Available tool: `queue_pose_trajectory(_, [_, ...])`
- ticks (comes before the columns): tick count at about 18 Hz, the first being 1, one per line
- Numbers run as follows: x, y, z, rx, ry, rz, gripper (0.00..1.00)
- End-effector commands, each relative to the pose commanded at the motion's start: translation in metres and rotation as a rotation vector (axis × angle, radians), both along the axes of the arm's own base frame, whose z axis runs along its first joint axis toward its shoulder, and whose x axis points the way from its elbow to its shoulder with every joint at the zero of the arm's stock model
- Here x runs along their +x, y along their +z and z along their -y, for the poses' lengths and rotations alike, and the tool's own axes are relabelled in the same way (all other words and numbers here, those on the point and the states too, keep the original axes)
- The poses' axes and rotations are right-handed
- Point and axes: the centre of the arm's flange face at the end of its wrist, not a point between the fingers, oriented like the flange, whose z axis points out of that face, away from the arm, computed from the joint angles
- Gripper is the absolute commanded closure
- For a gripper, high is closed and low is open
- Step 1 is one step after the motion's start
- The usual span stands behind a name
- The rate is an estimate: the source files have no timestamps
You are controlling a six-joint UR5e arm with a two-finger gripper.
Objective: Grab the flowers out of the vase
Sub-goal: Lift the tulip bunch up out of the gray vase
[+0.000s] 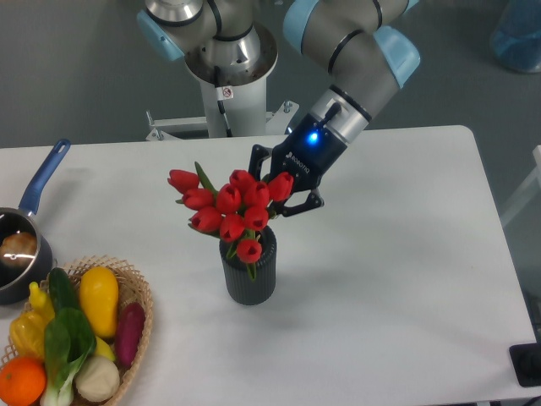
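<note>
The pincer [272, 196] is angled down and to the left, its dark fingers [297, 205] closed in around the back of the flowers [230, 211], and a blue light glows on the wrist just above it. The blooms hide the fingertips, so the exact grip point cannot be made out, but the fingers sit tight against the bunch and look clamped on it. The red tulip heads fan out to the left of the pincer, tilted that way, with one green leaf poking up at the top. The lowest bloom hangs right at the mouth of the vase [249, 275], and a bit of green stem dips just past the rim, so the bunch is still partly in the vase. The vase stands upright directly below and slightly left of the pincer, dark grey and ribbed, on the white worktop [397, 279]. Further out to the lower left, well apart from the pincer, sits a wicker basket [133, 288] filled with vegetables [76, 334]. Beyond that, at the far left edge, is a dark saucepan [19, 254] with a blue handle. Behind the pincer, up top, rises the arm's base column [228, 80].
</note>
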Motion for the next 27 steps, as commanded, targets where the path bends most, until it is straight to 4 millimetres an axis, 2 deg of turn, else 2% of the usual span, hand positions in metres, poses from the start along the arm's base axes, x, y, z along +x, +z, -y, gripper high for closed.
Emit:
queue_pose_trajectory(10, [-0.012,0.021,0.017,0.051,0.063,0.038,0.72])
queue_pose_trajectory(16, [-0.009,0.033,0.020,0.070,0.085,0.074,0.72])
queue_pose_trajectory(19, [-0.009,0.045,0.030,0.071,0.136,0.135,0.75])
queue_pose_trajectory(23, [-0.011,0.048,0.032,0.089,0.142,0.151,0.76])
queue_pose_trajectory(27, [-0.012,0.062,0.041,0.125,0.169,0.181,0.75])
